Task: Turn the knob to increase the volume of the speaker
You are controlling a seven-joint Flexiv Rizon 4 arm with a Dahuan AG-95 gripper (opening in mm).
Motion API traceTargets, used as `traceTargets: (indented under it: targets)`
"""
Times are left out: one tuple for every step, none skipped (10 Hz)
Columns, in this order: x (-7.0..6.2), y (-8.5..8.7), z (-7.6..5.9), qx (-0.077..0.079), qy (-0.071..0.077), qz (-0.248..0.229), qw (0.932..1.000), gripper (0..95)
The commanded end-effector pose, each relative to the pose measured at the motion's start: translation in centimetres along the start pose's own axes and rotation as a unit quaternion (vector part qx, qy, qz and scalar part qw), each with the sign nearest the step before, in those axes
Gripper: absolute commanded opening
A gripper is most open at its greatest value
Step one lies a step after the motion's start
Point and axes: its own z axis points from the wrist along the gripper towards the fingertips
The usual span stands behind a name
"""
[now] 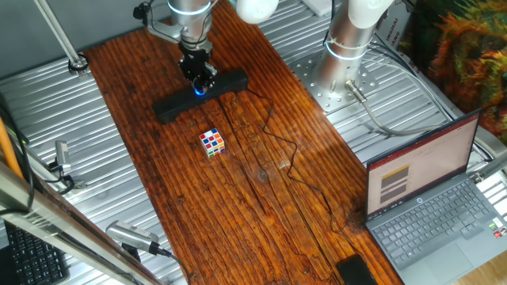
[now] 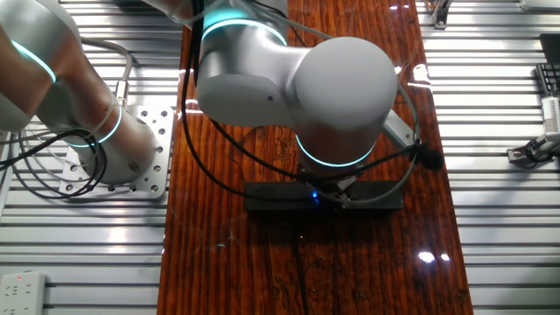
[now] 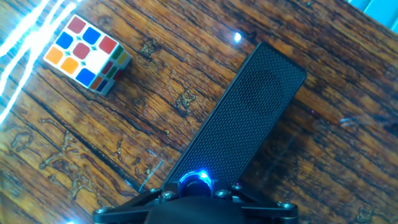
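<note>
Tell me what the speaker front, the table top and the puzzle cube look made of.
The speaker: its front looks like fine black metal or plastic mesh, matte, with a dotted grille texture. The table: reddish-brown wood with deep grain lines, glossy enough to reflect lights. The puzzle cube: probably plastic, with smooth coloured squares; whether those are stickers or tiles is unclear.

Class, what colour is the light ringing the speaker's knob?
Blue; the ring around the knob glows blue, clearest in the hand view.

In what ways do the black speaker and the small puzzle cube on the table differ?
The speaker is long, flat and plain black; the cube is small, boxy and multicoloured. The speaker carries a blue-lit knob under the hand; the cube lies apart, untouched. Both rest on the wooden table.
</note>
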Motion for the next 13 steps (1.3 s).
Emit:
traceTargets:
  targets:
    - [0.1, -0.03, 0.23, -0.014, -0.007, -0.001, 0.9999, 19.0]
    - [0.11, -0.03, 0.22, -0.013, -0.008, -0.003, 0.9999, 38.0]
    - [0.1, -0.04, 0.27, 0.006, -0.001, -0.01, 0.9999, 57.0]
    - [0.09, -0.05, 0.3, 0.008, 0.002, -0.013, 0.9999, 57.0]
    - [0.13, -0.05, 0.28, 0.006, 0.004, -0.015, 0.9999, 57.0]
    - [0.13, -0.05, 0.28, 0.01, 0.008, -0.015, 0.9998, 57.0]
    - [0.14, -0.03, 0.29, 0.013, 0.019, -0.014, 0.9996, 57.0]
    - [0.17, -0.01, 0.3, 0.013, 0.026, -0.011, 0.9995, 57.0]
    - [0.19, 0.01, 0.31, 0.018, 0.03, -0.012, 0.9993, 57.0]
    - [0.19, 0.02, 0.28, 0.019, 0.035, -0.008, 0.9992, 57.0]
    - [0.2, 0.03, 0.2, 0.023, 0.04, -0.003, 0.999, 57.0]
    - [0.23, 0.06, 0.03, 0.026, 0.041, -0.002, 0.9988, 57.0]
    - [0.28, 0.16, -0.56, 0.027, 0.043, 0.002, 0.9987, 57.0]
